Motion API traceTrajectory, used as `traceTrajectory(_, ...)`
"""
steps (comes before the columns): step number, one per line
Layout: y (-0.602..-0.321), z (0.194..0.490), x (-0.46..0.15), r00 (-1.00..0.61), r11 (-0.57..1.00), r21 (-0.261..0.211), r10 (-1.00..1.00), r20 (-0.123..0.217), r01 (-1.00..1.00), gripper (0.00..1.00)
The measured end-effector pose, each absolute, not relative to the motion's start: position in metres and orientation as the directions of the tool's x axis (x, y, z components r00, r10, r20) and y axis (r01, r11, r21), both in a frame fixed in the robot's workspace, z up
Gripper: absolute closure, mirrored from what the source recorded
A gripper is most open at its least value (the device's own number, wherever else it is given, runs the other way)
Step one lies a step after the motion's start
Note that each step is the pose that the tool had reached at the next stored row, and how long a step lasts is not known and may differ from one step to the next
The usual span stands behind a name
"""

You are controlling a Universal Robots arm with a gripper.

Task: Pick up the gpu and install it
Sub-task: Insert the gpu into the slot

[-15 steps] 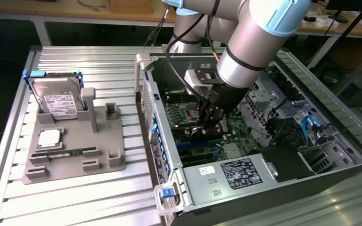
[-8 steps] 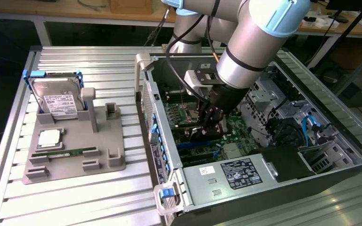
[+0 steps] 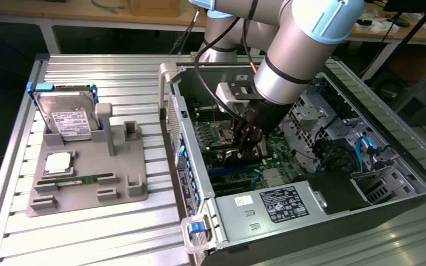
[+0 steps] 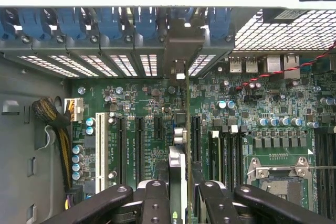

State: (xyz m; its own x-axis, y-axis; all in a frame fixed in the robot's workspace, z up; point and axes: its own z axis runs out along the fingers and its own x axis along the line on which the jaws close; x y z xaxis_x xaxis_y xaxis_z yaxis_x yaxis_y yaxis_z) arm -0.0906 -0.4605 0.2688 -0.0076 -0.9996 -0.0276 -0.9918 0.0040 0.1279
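My gripper point(image 3: 244, 151) reaches down into the open computer case point(image 3: 186, 166), shut on the gpu point(image 3: 235, 160). In the wrist view the gpu point(image 4: 180, 135) appears edge-on as a thin black card between my two black fingers point(image 4: 156, 200). Its silver end bracket point(image 4: 181, 45) stands against the slotted rear wall of the case. The card is upright over the expansion slots of the green motherboard point(image 4: 262, 108). I cannot tell whether its lower edge sits in a slot.
Outside the case, on the exterior view's left, a grey holder tray point(image 3: 124, 191) carries a silver hard drive point(image 3: 69, 119), a CPU point(image 3: 57, 162) and a green RAM stick point(image 3: 76, 180). A power supply point(image 3: 272, 205) fills the case's near end. Drive cages and cables point(image 3: 361, 149) crowd its right side.
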Motion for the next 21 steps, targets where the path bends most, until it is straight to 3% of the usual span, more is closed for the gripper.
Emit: traceTrajectory(21,-0.4605,0.2676,-0.0918,-0.008,0.004,0.128,-1.000,-0.028,-0.992,0.73)
